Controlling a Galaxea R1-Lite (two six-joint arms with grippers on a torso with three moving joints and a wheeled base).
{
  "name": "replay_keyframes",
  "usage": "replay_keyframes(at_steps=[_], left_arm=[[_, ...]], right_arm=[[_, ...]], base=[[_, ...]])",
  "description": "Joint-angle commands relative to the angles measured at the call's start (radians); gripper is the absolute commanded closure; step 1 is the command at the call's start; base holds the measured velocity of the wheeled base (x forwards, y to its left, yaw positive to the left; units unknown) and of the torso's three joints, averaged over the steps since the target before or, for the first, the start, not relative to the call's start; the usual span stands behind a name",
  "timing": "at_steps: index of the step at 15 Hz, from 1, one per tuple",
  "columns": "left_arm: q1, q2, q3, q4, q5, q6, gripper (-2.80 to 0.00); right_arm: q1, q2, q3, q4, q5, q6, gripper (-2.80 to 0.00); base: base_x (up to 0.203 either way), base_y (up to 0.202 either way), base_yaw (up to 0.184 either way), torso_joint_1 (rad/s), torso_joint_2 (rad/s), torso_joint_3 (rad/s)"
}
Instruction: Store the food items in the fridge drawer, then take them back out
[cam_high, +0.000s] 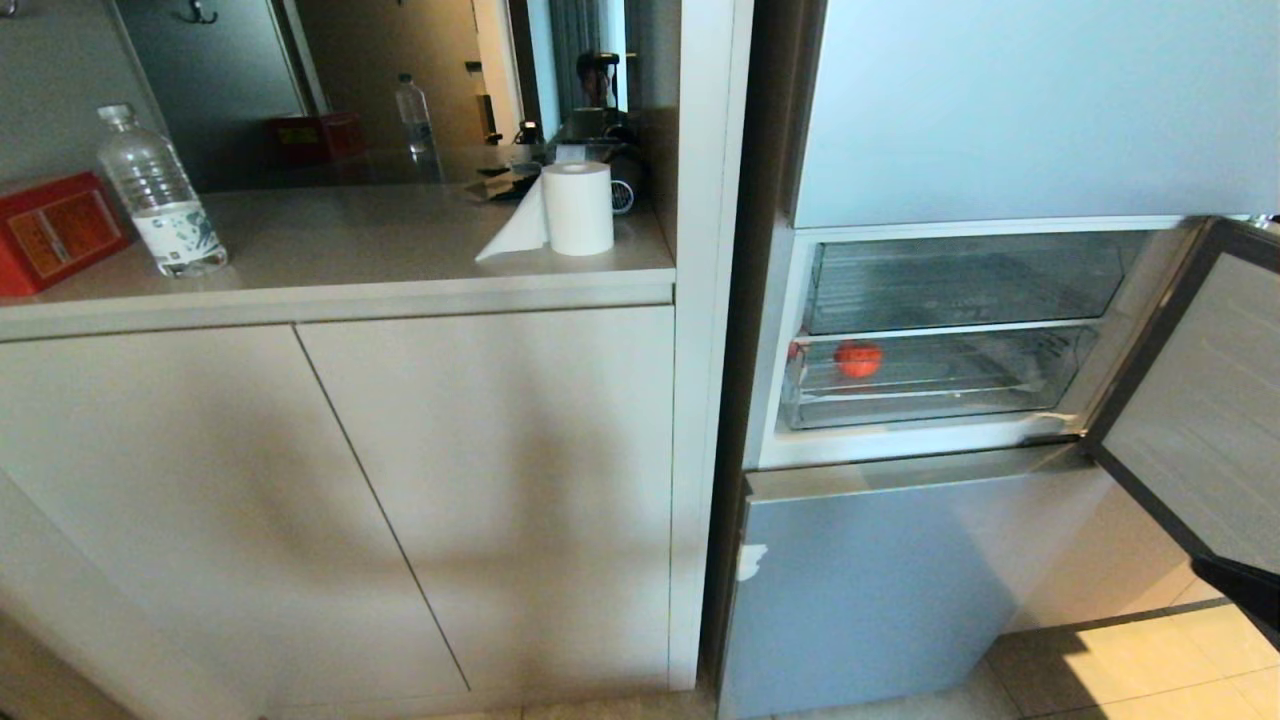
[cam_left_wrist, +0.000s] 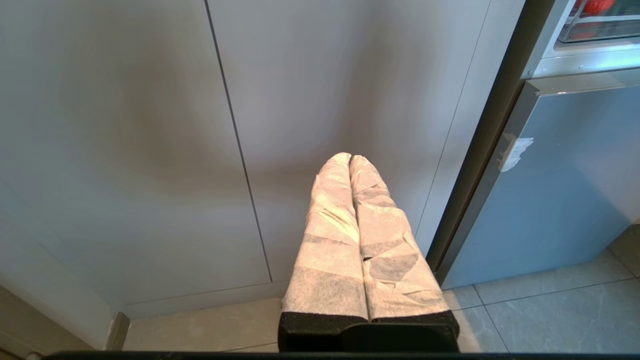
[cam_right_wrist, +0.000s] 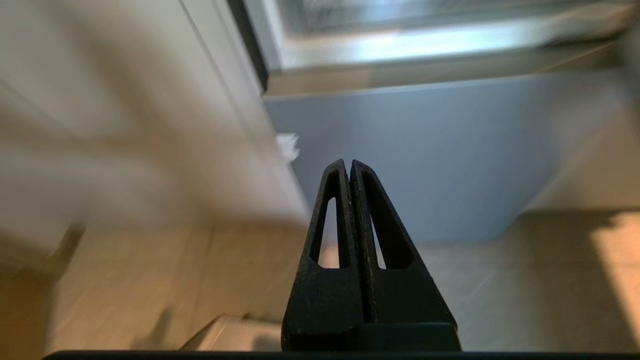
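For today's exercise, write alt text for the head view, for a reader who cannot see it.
A red fruit sits in a clear fridge drawer behind the open fridge door. Left of the fridge, a counter holds a water bottle, a red box and a paper roll.

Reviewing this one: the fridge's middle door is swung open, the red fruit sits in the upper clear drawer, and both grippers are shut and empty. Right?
Not quite. In the head view the red fruit sits in the lower clear drawer, not in the upper clear drawer, which looks empty. The rest holds: the middle door is swung open, and the wrist views show the left gripper and the right gripper shut and empty.
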Motion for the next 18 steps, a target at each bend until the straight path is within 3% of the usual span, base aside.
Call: replay_keyframes(at_steps=[1, 4, 7, 13, 18], left_arm=[[0.000, 0.000, 0.000, 0.000, 0.000, 0.000, 0.00], [0.000, 0.000, 0.000, 0.000, 0.000, 0.000, 0.00], [0.000, 0.000, 0.000, 0.000, 0.000, 0.000, 0.00], [0.000, 0.000, 0.000, 0.000, 0.000, 0.000, 0.00], [0.000, 0.000, 0.000, 0.000, 0.000, 0.000, 0.00]], right_arm=[[0.032, 0.492, -0.038, -0.227, 0.008, 0.009, -2.80], [0.122, 0.800, -0.079, -0.565, -0.033, 0.017, -2.80], [0.264, 0.968, -0.200, -0.742, -0.141, 0.013, -2.80], [0.276, 1.247, -0.472, -0.877, -0.228, 0.007, -2.80], [0.258, 1.348, -0.622, -0.890, -0.298, 0.001, -2.80]], base=[[0.000, 0.000, 0.000, 0.000, 0.00, 0.000], [0.000, 0.000, 0.000, 0.000, 0.00, 0.000], [0.000, 0.000, 0.000, 0.000, 0.00, 0.000], [0.000, 0.000, 0.000, 0.000, 0.00, 0.000], [0.000, 0.000, 0.000, 0.000, 0.00, 0.000]])
